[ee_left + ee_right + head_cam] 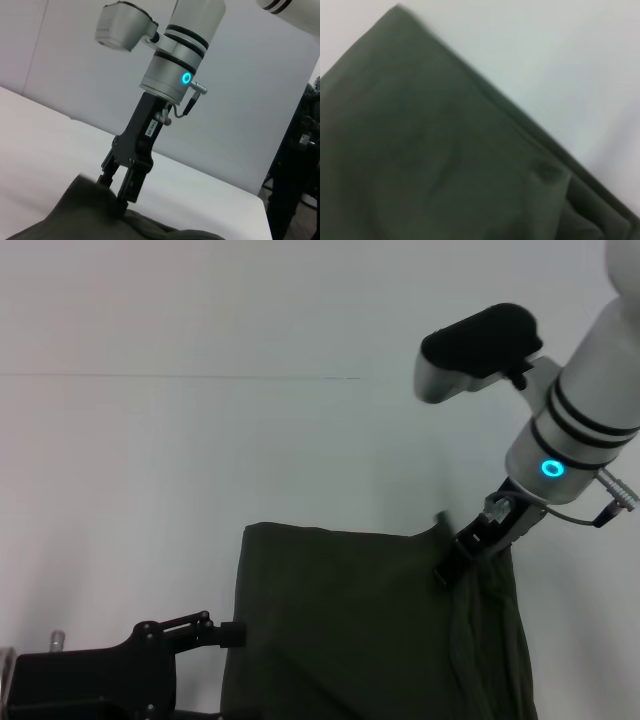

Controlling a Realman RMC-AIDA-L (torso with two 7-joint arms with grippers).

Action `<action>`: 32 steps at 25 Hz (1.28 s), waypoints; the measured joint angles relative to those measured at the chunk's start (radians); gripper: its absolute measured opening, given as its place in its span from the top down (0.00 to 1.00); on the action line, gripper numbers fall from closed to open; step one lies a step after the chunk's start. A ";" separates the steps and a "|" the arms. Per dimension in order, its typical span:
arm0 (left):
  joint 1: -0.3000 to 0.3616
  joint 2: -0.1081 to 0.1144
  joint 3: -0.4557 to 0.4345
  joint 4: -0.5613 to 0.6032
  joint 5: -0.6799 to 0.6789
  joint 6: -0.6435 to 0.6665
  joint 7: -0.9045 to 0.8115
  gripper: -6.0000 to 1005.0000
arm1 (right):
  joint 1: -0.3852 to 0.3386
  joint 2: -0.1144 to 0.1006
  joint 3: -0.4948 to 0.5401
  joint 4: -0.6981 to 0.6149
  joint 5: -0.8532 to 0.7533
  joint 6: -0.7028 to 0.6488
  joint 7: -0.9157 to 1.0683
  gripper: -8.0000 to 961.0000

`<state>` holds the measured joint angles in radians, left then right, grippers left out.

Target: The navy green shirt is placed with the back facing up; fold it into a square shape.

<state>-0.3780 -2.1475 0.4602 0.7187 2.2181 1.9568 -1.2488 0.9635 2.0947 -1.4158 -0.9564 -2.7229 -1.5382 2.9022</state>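
The left tool (235, 634), which is open, rests at the shirt's (350, 630) left edge near the worktop's (150, 490) front. The shirt looks partly folded, not yet square. The right tool (116, 191), seen clearly from the left wrist, is open at the shirt's far right corner.

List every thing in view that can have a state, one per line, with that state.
navy green shirt: lying on the table, plain side up, far right corner bunched and lifted.
right gripper: down at the shirt's far right corner, open.
left gripper: low at the shirt's left edge; open.
table: white, shirt resting on it.
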 joint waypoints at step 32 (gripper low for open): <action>-0.017 0.008 -0.210 -0.135 -0.063 -0.063 -0.003 0.05 | -0.396 -0.054 0.725 0.115 0.525 -0.072 -0.494 0.07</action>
<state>-0.3948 -2.1392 0.2499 0.5838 2.1552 1.8937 -1.2515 0.5671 2.0404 -0.6910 -0.8419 -2.1978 -1.6098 2.4085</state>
